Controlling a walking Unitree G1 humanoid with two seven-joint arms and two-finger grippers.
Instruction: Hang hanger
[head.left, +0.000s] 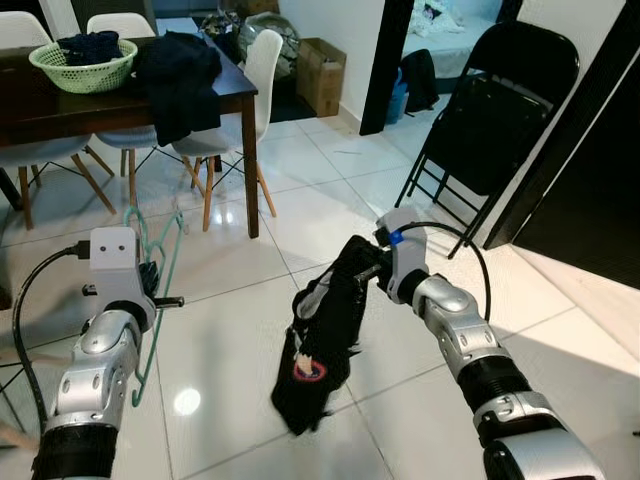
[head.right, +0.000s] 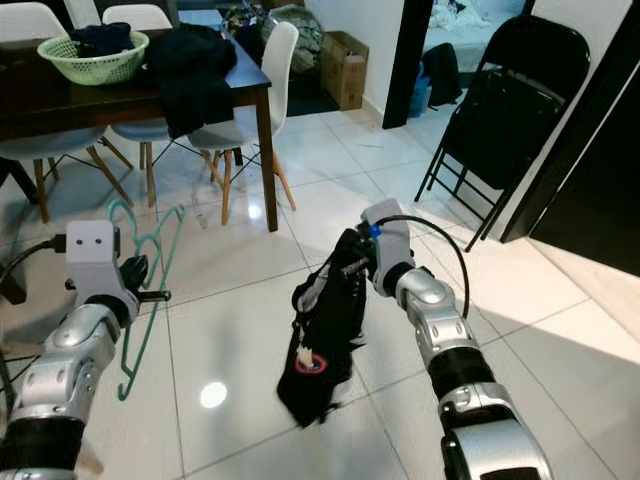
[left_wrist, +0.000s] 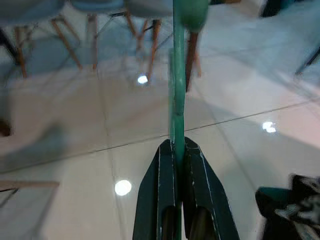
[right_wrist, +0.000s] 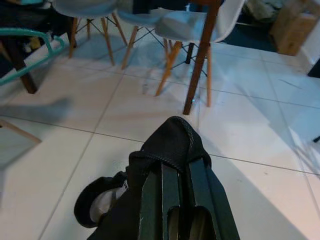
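Note:
A teal plastic hanger (head.left: 160, 262) hangs upright at my left side, and my left gripper (head.left: 150, 275) is shut on its thin bar (left_wrist: 177, 117). My right gripper (head.left: 372, 268) is shut on the top of a black garment (head.left: 322, 340), which droops down toward the tiled floor and shows a small red round patch (head.left: 309, 369). In the right wrist view the black fabric (right_wrist: 170, 145) is bunched over the fingertips. The hanger and the garment are apart, roughly a forearm's length between them.
A dark wooden table (head.left: 245, 90) with a green basket (head.left: 84, 68) and dark clothes (head.left: 178, 75) stands ahead left, white chairs (head.left: 258, 70) around it. A folded black chair (head.left: 500, 110) leans at the right by a doorway. Glossy white tiles (head.left: 230, 330) lie between.

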